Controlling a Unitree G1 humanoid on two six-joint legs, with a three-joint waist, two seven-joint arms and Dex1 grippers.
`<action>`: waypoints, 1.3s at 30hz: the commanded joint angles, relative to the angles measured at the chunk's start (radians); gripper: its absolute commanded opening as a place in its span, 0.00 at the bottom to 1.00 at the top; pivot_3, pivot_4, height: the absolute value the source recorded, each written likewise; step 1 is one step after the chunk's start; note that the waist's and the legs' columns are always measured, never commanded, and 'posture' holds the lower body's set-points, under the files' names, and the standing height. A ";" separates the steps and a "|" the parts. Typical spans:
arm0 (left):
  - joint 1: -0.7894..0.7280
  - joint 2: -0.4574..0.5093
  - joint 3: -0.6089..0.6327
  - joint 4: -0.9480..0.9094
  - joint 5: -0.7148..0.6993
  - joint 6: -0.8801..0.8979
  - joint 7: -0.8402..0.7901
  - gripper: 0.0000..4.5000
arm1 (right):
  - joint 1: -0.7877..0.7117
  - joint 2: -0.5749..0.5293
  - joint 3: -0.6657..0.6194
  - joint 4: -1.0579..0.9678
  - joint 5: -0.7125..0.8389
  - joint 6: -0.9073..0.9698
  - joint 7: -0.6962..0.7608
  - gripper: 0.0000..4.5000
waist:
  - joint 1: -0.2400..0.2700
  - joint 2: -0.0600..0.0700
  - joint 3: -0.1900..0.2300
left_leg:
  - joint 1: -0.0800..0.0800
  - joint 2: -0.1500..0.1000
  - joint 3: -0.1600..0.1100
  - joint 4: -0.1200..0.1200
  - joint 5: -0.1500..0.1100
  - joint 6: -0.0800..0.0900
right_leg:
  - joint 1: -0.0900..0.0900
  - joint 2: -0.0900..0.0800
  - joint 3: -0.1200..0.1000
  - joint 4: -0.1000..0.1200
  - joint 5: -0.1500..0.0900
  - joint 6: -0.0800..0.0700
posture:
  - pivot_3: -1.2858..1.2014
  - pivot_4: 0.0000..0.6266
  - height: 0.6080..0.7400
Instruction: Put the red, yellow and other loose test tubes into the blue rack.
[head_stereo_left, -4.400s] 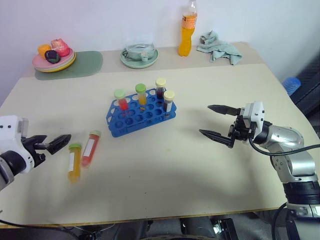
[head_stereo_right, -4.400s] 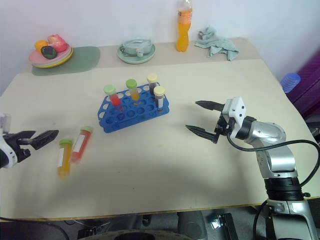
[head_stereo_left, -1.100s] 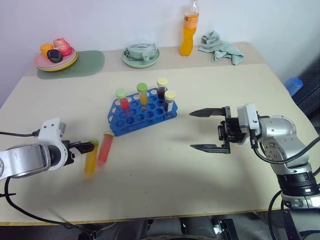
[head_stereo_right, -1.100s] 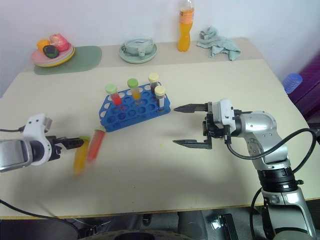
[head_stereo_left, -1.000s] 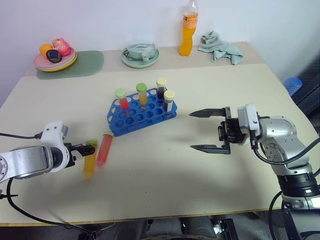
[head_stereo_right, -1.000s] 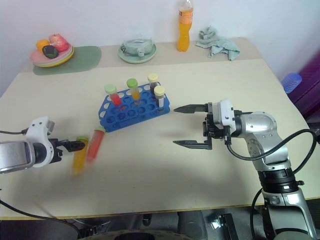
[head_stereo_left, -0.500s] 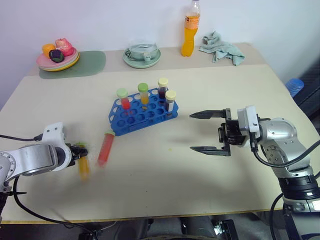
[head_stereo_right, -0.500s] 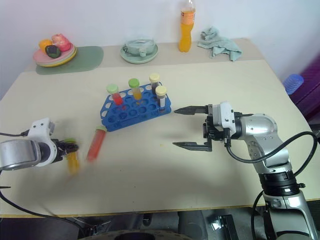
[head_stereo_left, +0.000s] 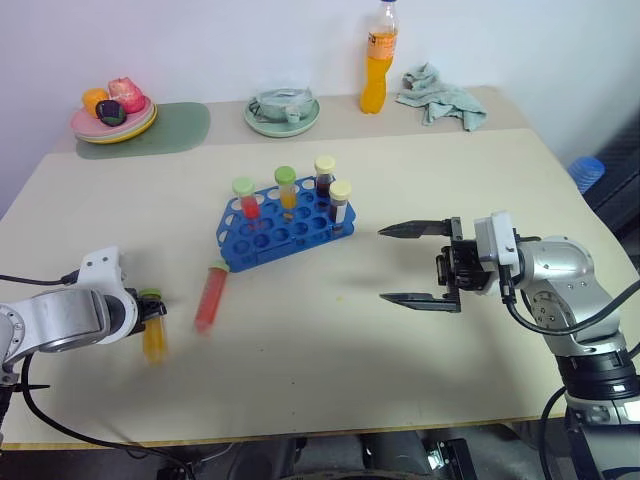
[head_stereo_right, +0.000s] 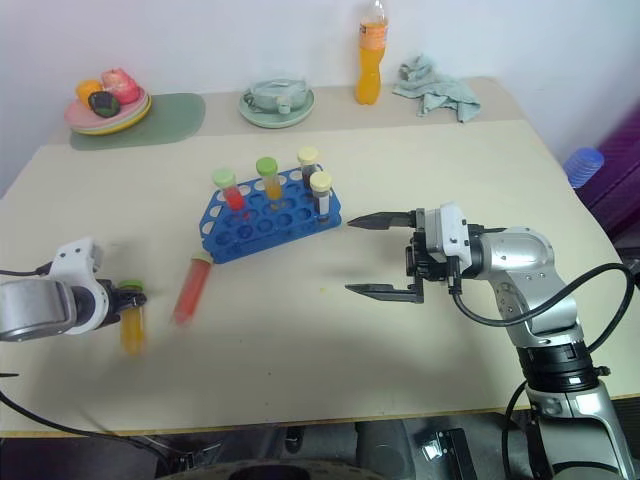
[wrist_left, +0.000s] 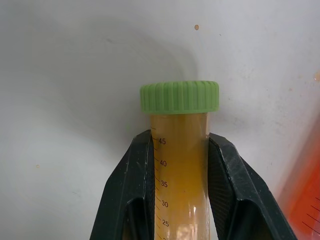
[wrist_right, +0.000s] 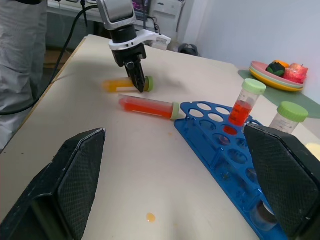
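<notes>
**Left gripper is holding the yellow tube**

The left gripper is clamping the yellow tube just under its green cap, low over the table near its left edge. The red tube is lying on the table beside it, its cap end near the corner of the blue rack. Four tubes are standing in the rack. The right gripper is hanging wide open and empty, right of the rack.

left gripper: clamps yellow tube | red tube: loose on table
</notes>
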 joint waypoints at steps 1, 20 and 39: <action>0.070 0.027 0.076 -0.093 0.002 -0.005 -0.076 0.18 | -0.014 0.008 -0.012 -0.006 0.007 -0.014 0.004 1.00 | -0.002 0.000 0.000 | 0.000 0.000 0.000 0.000 0.000 0.000 | 0.000 0.000 0.000 0.000 0.000 0.000 | 0.52 0.24 1.00; -0.190 -0.495 0.070 -0.447 0.928 -0.608 -1.107 0.18 | 0.126 -0.027 -0.166 -0.119 0.057 0.191 -0.248 1.00 | 0.029 -0.001 -0.001 | -0.001 0.000 0.003 0.007 -0.004 0.005 | 0.006 -0.002 -0.004 -0.008 0.001 0.001 | 0.52 0.24 1.00; -0.387 -0.644 -0.249 -0.020 1.438 -0.907 -1.534 0.18 | 0.445 -0.091 -0.341 -0.339 0.056 0.338 -0.417 1.00 | 0.030 -0.002 0.000 | -0.003 0.000 0.003 0.007 -0.005 0.009 | 0.009 -0.001 -0.004 -0.016 0.006 0.010 | 0.52 0.24 1.00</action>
